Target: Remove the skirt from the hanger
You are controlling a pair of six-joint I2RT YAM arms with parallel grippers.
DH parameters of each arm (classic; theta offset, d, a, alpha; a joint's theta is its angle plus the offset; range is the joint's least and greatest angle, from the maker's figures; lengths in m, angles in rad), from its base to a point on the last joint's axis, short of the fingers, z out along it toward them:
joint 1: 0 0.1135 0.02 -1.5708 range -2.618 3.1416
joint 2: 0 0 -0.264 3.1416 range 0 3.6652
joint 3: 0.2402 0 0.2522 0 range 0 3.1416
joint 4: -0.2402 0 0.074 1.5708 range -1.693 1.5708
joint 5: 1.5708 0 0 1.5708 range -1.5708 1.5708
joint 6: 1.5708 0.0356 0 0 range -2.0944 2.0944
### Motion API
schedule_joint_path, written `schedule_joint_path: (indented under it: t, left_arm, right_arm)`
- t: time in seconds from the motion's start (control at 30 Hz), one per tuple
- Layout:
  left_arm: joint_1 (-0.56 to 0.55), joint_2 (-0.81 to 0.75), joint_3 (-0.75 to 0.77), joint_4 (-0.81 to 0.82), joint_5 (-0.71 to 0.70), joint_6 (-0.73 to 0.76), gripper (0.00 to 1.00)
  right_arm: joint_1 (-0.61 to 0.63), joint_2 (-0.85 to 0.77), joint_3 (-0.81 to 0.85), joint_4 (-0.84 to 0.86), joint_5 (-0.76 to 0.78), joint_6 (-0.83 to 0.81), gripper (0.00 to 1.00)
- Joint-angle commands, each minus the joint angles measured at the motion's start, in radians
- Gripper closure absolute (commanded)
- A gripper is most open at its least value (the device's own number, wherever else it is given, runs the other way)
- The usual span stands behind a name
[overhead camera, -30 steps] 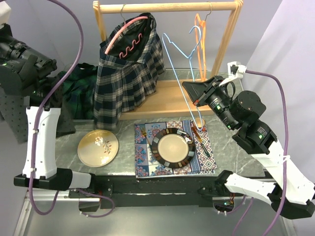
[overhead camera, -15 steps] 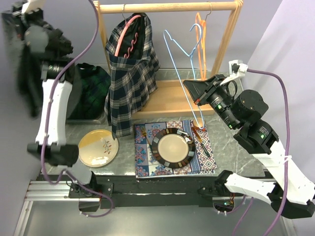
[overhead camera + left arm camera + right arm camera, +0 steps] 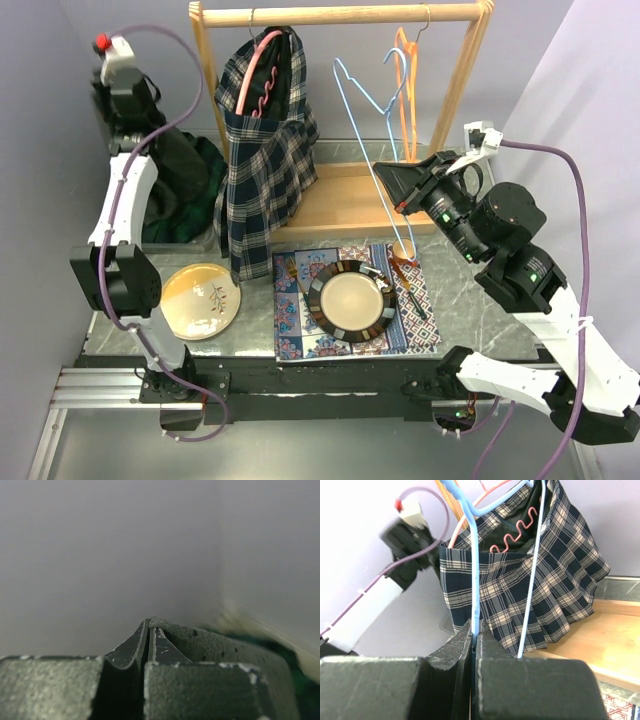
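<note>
The navy and white plaid skirt [image 3: 265, 170] hangs on a pink hanger [image 3: 250, 80] from the wooden rail [image 3: 340, 14]. It also shows in the right wrist view [image 3: 560, 580], with the pink hanger [image 3: 515, 535]. My left gripper [image 3: 108, 105] is raised at the back left, apart from the skirt. In its wrist view it [image 3: 148, 625] is shut on a dark, spotted cloth and faces the wall. My right gripper [image 3: 385, 180] is shut on the wire of a light blue hanger [image 3: 365, 110], as its wrist view [image 3: 474, 630] shows.
An orange hanger [image 3: 405, 60] hangs at the rail's right end. A dark green cloth [image 3: 195, 190] lies at the left beside the rack. A gold plate [image 3: 200, 300] and a patterned placemat [image 3: 295, 335] with a dark-rimmed plate [image 3: 350, 300] lie in front.
My left arm has swung down and back toward the wall. The skirt, spread wide a second ago, now hangs narrower. The right arm has not moved.
</note>
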Motion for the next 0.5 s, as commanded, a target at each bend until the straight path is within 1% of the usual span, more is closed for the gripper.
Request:
schedule_joint_path:
  t: [0.0, 0.03, 0.1, 0.13, 0.2, 0.23, 0.27, 0.3, 0.33, 0.4, 0.47]
  left_arm:
    - [0.042, -0.069, -0.099, -0.181, 0.213, -0.438, 0.99]
    - [0.044, -0.069, -0.148, -0.193, 0.219, -0.516, 0.99]
    - [0.051, -0.069, -0.228, -0.226, 0.268, -0.585, 0.99]
    - [0.061, -0.069, -0.262, -0.230, 0.292, -0.645, 0.99]
    - [0.071, -0.071, -0.366, -0.241, 0.303, -0.709, 0.99]
    - [0.085, -0.064, -0.392, -0.247, 0.313, -0.774, 0.97]
    - [0.094, -0.042, -0.414, -0.259, 0.337, -0.800, 0.95]
    - [0.105, -0.025, -0.443, -0.276, 0.415, -0.821, 0.93]
    - [0.129, -0.005, -0.446, -0.295, 0.458, -0.869, 0.87]
    - [0.147, 0.052, -0.432, -0.334, 0.545, -0.894, 0.86]
    - [0.147, 0.074, -0.420, -0.333, 0.575, -0.891, 0.80]
  right_arm:
    - [-0.005, 0.016, 0.047, 0.039, 0.023, -0.048, 1.00]
    - [-0.003, 0.014, 0.041, 0.043, 0.029, -0.050, 1.00]
    - [-0.005, 0.007, 0.023, 0.058, 0.029, -0.045, 1.00]
    - [-0.005, 0.005, 0.006, 0.072, 0.027, -0.044, 1.00]
    - [-0.003, 0.002, -0.006, 0.080, 0.024, -0.037, 1.00]
    - [-0.005, 0.004, -0.009, 0.081, 0.024, -0.036, 1.00]
    - [-0.005, 0.005, -0.009, 0.080, 0.026, -0.037, 1.00]
    - [-0.003, 0.010, -0.005, 0.077, 0.027, -0.042, 1.00]
    - [-0.005, 0.014, 0.006, 0.068, 0.029, -0.047, 1.00]
    - [-0.003, 0.013, 0.015, 0.068, 0.036, -0.054, 1.00]
    - [-0.003, 0.013, 0.024, 0.059, 0.038, -0.057, 1.00]
